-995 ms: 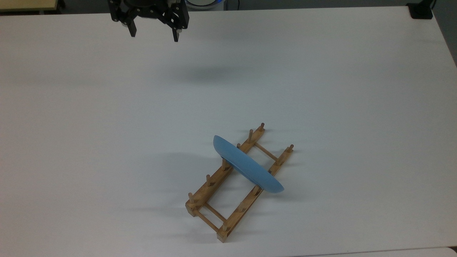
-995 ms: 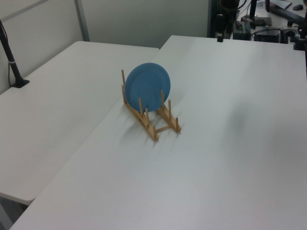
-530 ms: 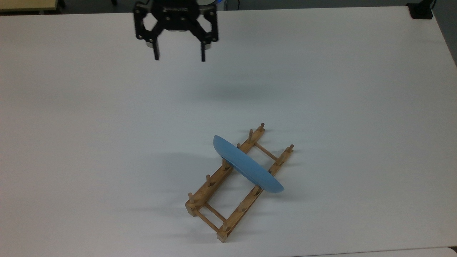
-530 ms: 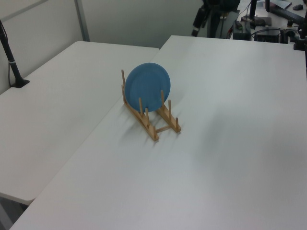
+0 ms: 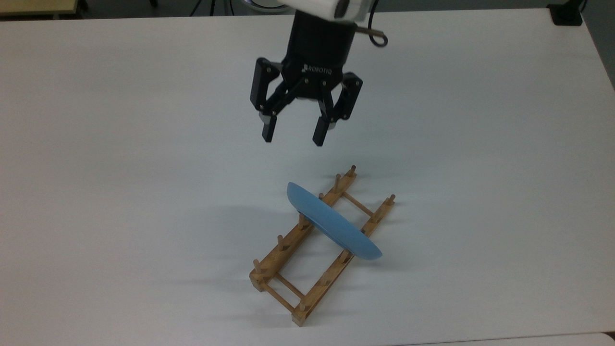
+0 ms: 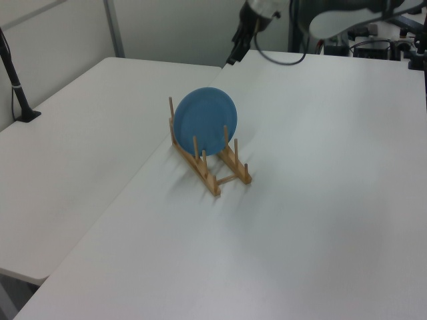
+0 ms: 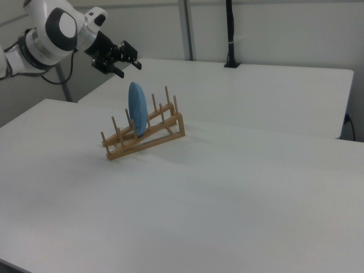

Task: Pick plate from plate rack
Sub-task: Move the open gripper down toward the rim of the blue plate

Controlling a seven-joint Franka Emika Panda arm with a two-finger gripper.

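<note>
2 white tables [image 7: 273,85], pale partition wall [image 6: 180,27]

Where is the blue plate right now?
The plate stands on edge between the pegs of the wooden rack, a little right of the top view's middle, with the open gripper hanging in the air beyond it.

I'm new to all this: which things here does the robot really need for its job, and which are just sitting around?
Part of the job:
- plate, standing on edge in the rack
- plate rack, wooden
- gripper, open, above the table

Just around:
- white table
- black post on the far table
</note>
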